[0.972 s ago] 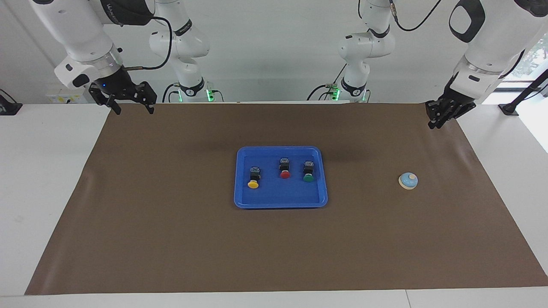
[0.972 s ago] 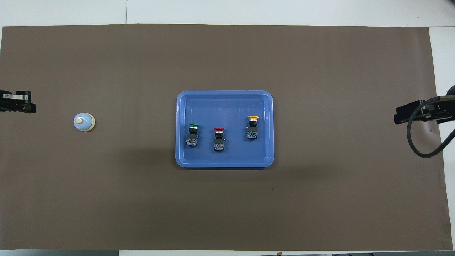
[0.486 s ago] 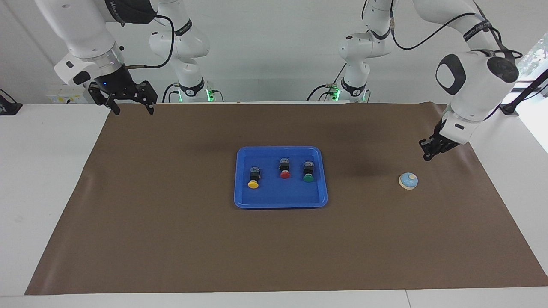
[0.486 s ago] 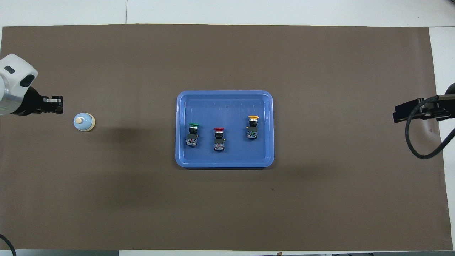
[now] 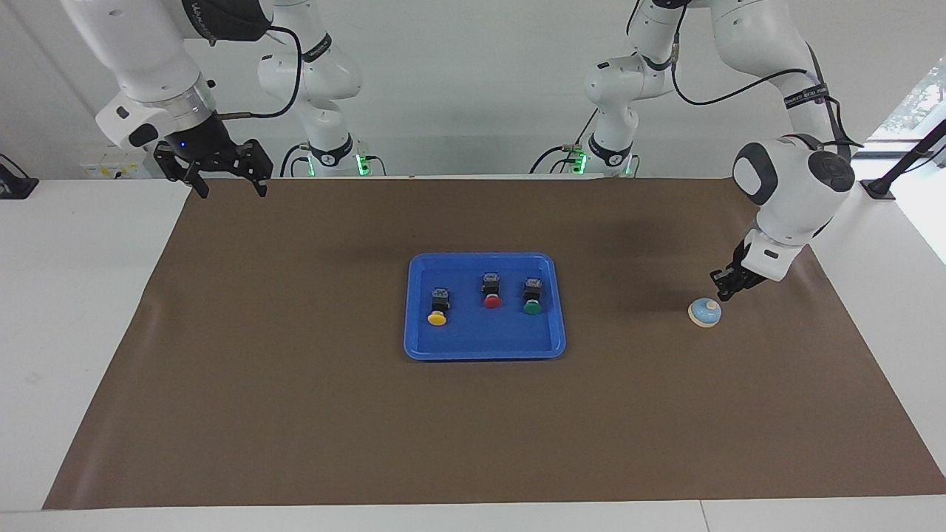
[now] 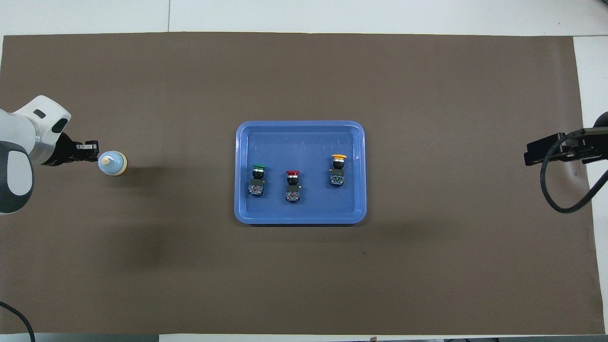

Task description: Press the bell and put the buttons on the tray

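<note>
The light-blue bell [image 5: 705, 312] sits on the brown mat toward the left arm's end of the table; it also shows in the overhead view [image 6: 112, 163]. My left gripper [image 5: 723, 287] is shut and hangs low just beside the bell's knob, a small gap apart; in the overhead view the left gripper [image 6: 93, 151] meets the bell's edge. The blue tray [image 5: 484, 353] at mid-table holds the yellow button [image 5: 437, 308], red button [image 5: 491, 291] and green button [image 5: 532, 296]. My right gripper [image 5: 228, 177] is open and waits raised over the mat's edge at the right arm's end.
A brown mat [image 5: 295, 414] covers most of the white table. The tray [image 6: 300, 124] with the three buttons is the only other thing on the mat. The right gripper [image 6: 529, 153] shows over the mat's edge, with a black cable loop [image 6: 560, 199] beside it.
My left arm has swung down from over the mat's edge at its end of the table to just beside the bell. The right arm, the tray and the buttons have not moved.
</note>
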`<act>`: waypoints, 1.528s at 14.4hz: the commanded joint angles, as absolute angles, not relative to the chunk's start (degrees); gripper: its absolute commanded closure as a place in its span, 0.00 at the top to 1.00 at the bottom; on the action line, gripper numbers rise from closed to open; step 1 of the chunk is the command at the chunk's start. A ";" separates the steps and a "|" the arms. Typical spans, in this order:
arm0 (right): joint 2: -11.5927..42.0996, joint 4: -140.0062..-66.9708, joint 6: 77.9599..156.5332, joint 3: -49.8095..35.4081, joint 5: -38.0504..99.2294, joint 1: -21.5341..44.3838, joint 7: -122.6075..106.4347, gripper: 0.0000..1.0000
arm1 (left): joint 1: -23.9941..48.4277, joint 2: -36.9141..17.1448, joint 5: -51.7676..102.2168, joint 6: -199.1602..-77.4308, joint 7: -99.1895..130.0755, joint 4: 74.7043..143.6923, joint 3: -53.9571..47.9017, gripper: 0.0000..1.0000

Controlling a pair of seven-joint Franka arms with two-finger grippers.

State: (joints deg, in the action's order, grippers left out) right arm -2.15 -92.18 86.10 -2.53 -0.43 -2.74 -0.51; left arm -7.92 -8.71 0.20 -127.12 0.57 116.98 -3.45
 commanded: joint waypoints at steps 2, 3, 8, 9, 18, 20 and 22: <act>-2.37 -92.46 85.78 -3.34 -0.97 -3.78 -1.76 1.00 | -8.09 -9.93 -0.09 -132.97 0.97 120.41 -3.60 0.00; -2.37 -92.46 85.69 -3.34 -0.97 -3.78 -1.76 1.00 | -8.00 -10.45 -0.09 -133.24 0.97 121.02 -3.60 0.00; -2.37 -92.46 85.69 -3.34 -0.97 -3.78 -1.76 1.00 | -7.65 -10.29 -0.09 -129.15 0.88 117.89 -3.60 0.00; -2.37 -92.46 85.69 -3.34 -0.97 -3.78 -1.76 1.00 | -7.30 -9.50 -0.09 -123.02 0.88 113.86 -3.60 0.15; -2.37 -92.46 85.69 -3.34 -0.97 -3.78 -1.67 1.00 | -5.71 2.36 0.09 -97.76 1.23 101.95 -4.30 1.00; -2.37 -92.46 85.69 -3.34 -0.97 -3.78 -1.76 1.00 | -5.71 5.35 0.09 -93.71 1.32 101.95 -4.92 1.00; -2.37 -92.46 85.69 -3.34 -0.97 -3.78 -1.76 1.00 | -5.71 6.68 0.18 -90.46 1.41 101.87 -5.01 1.00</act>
State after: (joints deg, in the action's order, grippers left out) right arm -2.15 -92.18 86.10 -2.53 -0.43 -2.74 -0.51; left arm -6.20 5.24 0.21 -93.56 0.65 101.65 -5.09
